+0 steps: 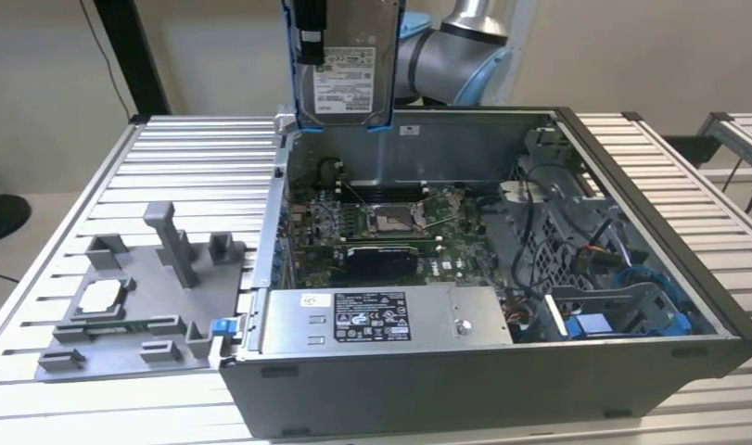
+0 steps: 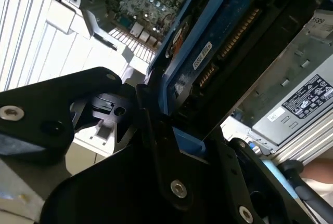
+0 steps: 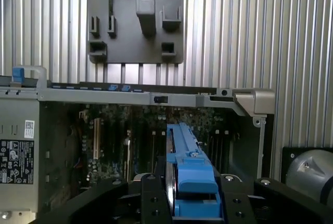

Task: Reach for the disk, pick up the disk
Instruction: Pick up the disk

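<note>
Exterior view: ribbed metal table [image 1: 178, 158] carries an open PC case [image 1: 672, 352] w/ motherboard [image 1: 376, 232] exposed. Grey robot arm [image 1: 456, 56] stands behind the case's rear wall. Grey fixture plate [image 1: 116, 324] lies on the table just beside the case, on exterior view's left. Grey PSU box [image 1: 376, 320] w/ black label sits in the case's near part. The disk [image 1: 345, 79] hangs upright above the case's rear edge, label facing cam, blue bracket around it, not touching the case. Gripper [image 1: 332, 19] is clamped on the disk's top. In first wrist view the disk [image 3: 188, 156] is edge-on btwn black fingers [image 3: 156, 203] pressed on both sides. Small white-topped chip [image 1: 101, 295] rests on the fixture plate.
</note>
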